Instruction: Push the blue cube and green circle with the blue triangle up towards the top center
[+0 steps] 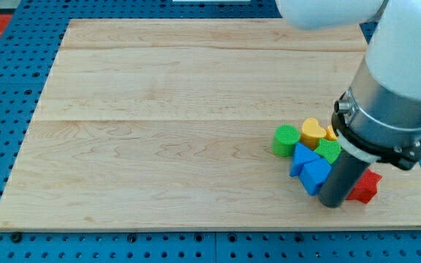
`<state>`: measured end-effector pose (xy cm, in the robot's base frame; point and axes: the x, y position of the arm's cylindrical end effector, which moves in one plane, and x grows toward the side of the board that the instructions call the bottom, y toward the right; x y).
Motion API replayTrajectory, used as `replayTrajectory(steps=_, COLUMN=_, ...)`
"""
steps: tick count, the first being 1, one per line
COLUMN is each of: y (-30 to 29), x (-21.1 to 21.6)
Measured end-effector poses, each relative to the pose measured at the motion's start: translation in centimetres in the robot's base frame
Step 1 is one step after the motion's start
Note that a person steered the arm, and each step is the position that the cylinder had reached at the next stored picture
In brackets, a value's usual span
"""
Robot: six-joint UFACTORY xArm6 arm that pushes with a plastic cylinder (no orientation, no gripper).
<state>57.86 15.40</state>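
Blue cube touching my tip

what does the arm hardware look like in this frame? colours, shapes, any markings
The arm is a bulky white rounded casing, then a light grey cylindrical section. Below that sits a black clamp-like collar with small bolts. From it drops a straight dark grey rod, round in section, ending in my tip beside the blue cube. No cables, labels or markings are visible.
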Motion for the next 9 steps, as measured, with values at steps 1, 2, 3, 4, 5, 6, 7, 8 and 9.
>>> replayTrajectory(steps=1, y=0.0, x=-1.6)
replayTrajectory(steps=2, y=-3.5, x=-5.0)
replayTrajectory(steps=3, y=-6.0, x=-8.0)
replayTrajectory(steps=4, y=-7.8, x=-10.3)
replayTrajectory(steps=5, y=-9.8, x=-11.8)
replayTrajectory(steps=6, y=-11.7, x=-13.3)
replayTrajectory(steps=7, y=-11.6, x=-15.3)
replayTrajectory(steps=8, y=-11.5, x=-16.2)
replayTrajectory(steps=9, y=-12.6, x=-17.7)
